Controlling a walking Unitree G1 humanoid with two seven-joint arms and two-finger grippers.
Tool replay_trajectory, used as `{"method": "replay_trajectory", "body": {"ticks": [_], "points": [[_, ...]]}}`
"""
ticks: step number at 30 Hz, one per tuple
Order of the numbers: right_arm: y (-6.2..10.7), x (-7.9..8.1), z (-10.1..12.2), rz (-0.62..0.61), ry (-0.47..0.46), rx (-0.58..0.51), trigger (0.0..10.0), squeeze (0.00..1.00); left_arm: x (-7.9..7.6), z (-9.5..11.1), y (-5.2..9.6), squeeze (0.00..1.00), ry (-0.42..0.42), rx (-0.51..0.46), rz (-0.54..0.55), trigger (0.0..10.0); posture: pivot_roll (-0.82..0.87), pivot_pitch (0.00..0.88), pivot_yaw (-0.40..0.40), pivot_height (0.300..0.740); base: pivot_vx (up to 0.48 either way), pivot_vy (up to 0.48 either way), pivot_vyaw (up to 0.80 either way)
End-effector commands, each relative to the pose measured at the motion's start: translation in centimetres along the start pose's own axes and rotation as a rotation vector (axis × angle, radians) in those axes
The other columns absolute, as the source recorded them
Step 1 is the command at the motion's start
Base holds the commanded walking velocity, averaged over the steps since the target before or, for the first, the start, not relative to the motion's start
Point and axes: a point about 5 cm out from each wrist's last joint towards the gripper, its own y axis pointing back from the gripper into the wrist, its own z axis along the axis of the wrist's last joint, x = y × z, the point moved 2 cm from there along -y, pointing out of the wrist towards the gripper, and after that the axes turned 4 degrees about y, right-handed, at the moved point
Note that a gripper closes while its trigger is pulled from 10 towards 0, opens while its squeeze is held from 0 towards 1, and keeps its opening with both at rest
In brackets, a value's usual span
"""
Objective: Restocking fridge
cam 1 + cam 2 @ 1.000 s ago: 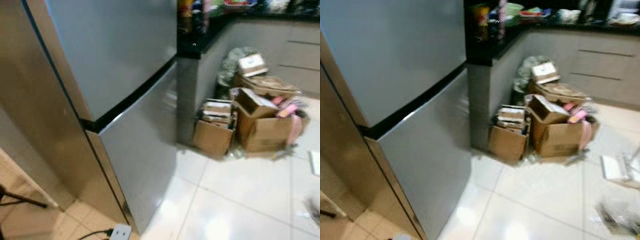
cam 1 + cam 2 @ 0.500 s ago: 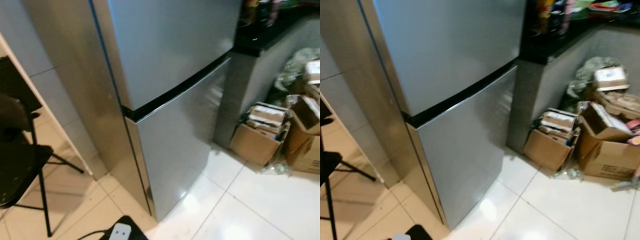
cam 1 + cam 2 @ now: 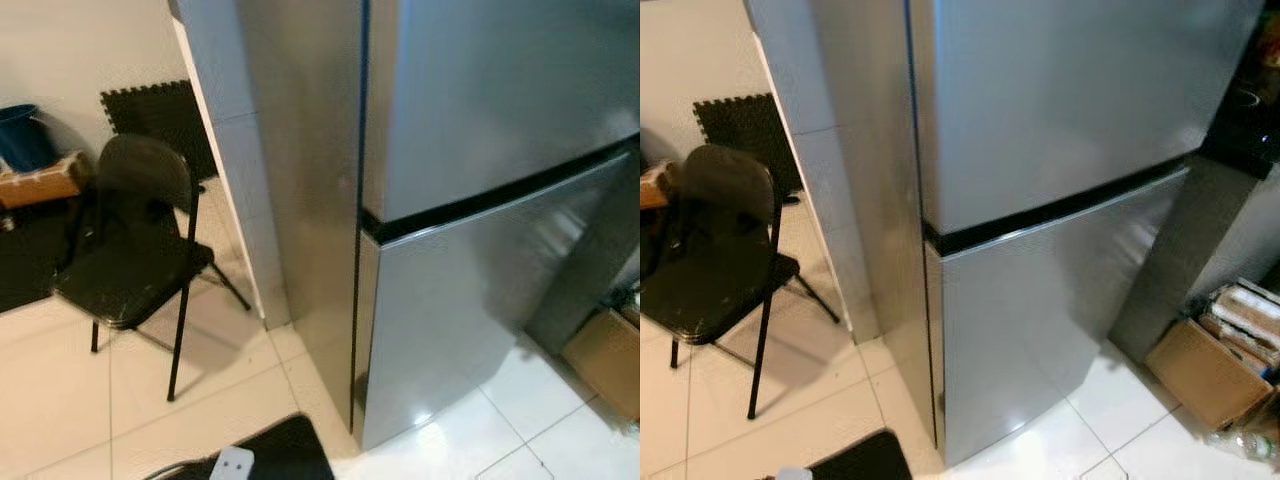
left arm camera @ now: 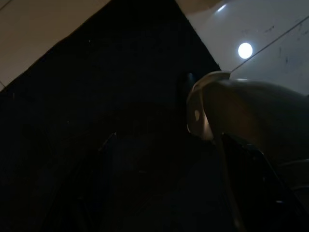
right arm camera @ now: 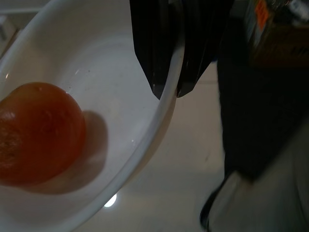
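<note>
A tall steel fridge [image 3: 480,120] stands before me with both doors closed, its lower door [image 3: 1040,330] below a black gap. In the right wrist view my right gripper [image 5: 166,92] is shut on the rim of a white bowl [image 5: 120,96], one finger inside and one outside. An orange round fruit [image 5: 36,133] lies in the bowl. The left wrist view is very dark: my left gripper [image 4: 164,140] hangs above a black mat, its two fingers dimly apart with nothing between them.
A black folding chair [image 3: 130,270] stands left of the fridge, beside a tiled wall corner. A black mat [image 3: 270,455] with a small white item [image 3: 232,465] lies at my feet. Cardboard boxes [image 3: 1205,375] sit right of the fridge, under a dark counter [image 3: 1250,110].
The camera has swung to the left: the fridge now sits at the right of the picture, the chair has come into view, and the pile of boxes has slid off to the right.
</note>
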Motion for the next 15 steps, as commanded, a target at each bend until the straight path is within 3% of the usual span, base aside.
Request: {"method": "replay_trajectory", "body": {"ticks": [1, 8, 15], "points": [[0.01, 0.29, -0.61, 0.001, -0.001, 0.019, 10.0, 0.00, -0.86, -1.36, 0.05, 0.00, -0.021, 0.051, -0.035, 10.0, 0.02, 0.000, -0.021, 0.740, 0.000, -0.450, 0.00], [0.02, 0.35, -0.64, 0.008, 0.007, 0.014, 10.0, 0.00, -0.95, -1.39, 0.05, 0.00, -0.003, 0.043, -0.035, 10.0, 0.02, 0.000, -0.022, 0.740, 0.000, -0.469, 0.00], [0.03, 0.36, -0.72, 0.011, 0.030, 0.018, 10.0, 0.00, -0.55, -0.86, 0.03, 0.00, 0.049, 0.014, -0.011, 10.0, 0.02, 0.000, -0.024, 0.740, 0.000, 0.000, 0.00]]}}
